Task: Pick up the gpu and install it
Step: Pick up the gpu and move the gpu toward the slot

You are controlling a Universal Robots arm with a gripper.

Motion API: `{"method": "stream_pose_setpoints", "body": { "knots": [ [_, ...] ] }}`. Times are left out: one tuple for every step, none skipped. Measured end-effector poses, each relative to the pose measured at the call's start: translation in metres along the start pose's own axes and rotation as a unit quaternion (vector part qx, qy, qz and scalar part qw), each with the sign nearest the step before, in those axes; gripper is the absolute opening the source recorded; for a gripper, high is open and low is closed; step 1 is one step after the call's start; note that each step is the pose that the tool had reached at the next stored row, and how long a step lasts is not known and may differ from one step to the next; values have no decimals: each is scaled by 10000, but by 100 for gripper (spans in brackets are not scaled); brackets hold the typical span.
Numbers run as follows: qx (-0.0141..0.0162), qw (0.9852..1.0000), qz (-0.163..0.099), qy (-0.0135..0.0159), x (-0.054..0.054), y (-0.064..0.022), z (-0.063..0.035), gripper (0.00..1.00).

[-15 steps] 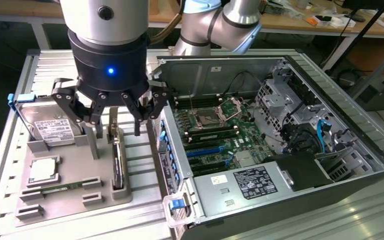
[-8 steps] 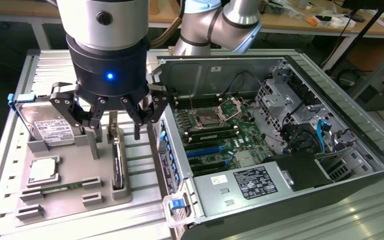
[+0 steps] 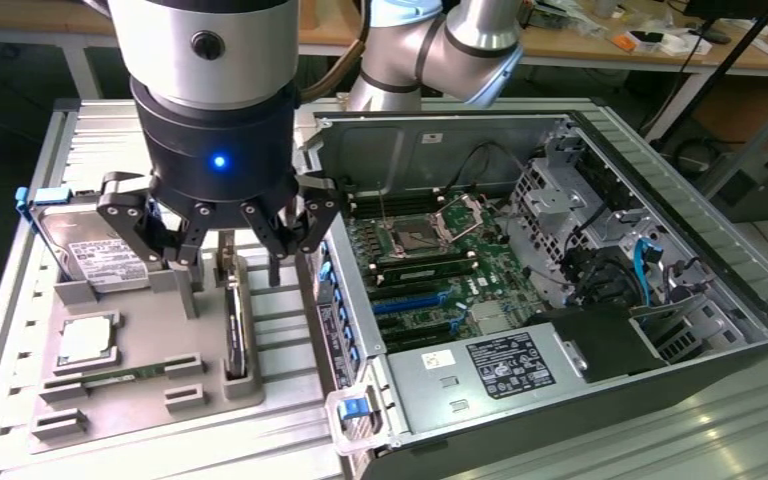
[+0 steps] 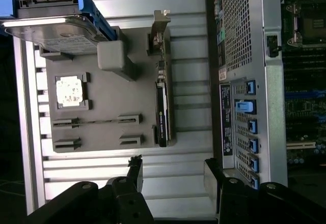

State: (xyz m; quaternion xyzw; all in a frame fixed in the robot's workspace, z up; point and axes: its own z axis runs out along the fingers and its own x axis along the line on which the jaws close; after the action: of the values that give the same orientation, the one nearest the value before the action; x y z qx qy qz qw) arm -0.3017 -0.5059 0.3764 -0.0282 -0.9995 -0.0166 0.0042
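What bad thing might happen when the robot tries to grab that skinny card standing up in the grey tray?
1. The gpu stands on its thin edge in a narrow slot, so the open hand hovering by it might tip or jam it rather than grip it squarely.
2. The case wall sits close beside the tray, so a spread finger might bump it.

Grey tray on ribbed desk: hard drive in blue frame, propped at a tilt; CPU; memory stick. Alongside: open PC case, motherboard, power supply.
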Motion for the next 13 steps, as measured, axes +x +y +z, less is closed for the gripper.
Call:
{"method": "stream_pose_setpoints", "body": {
  "knots": [
    [0, 10000, 0, 0, 0, -5, 0, 60],
    [0, 10000, 0, 0, 0, -11, 1, 60],
    [0, 10000, 0, 0, 0, -18, 1, 60],
    [0, 10000, 0, 0, -1, -23, 1, 60],
    [0, 10000, 0, 0, 0, -31, 2, 60],
    [0, 10000, 0, 0, -1, -36, 2, 60],
    [0, 10000, 0, 0, -1, -41, 3, 60],
    [0, 10000, 0, 0, -1, -49, 3, 60],
    [0, 10000, 0, 0, -1, -52, 4, 60],
    [0, 10000, 0, 0, -1, -57, 4, 60],
    [0, 10000, 0, 0, 0, -61, 5, 60],
    [0, 10000, 0, 0, 0, -66, 5, 60],
    [0, 10000, 0, 0, 0, -70, 6, 60]
  ]
}}
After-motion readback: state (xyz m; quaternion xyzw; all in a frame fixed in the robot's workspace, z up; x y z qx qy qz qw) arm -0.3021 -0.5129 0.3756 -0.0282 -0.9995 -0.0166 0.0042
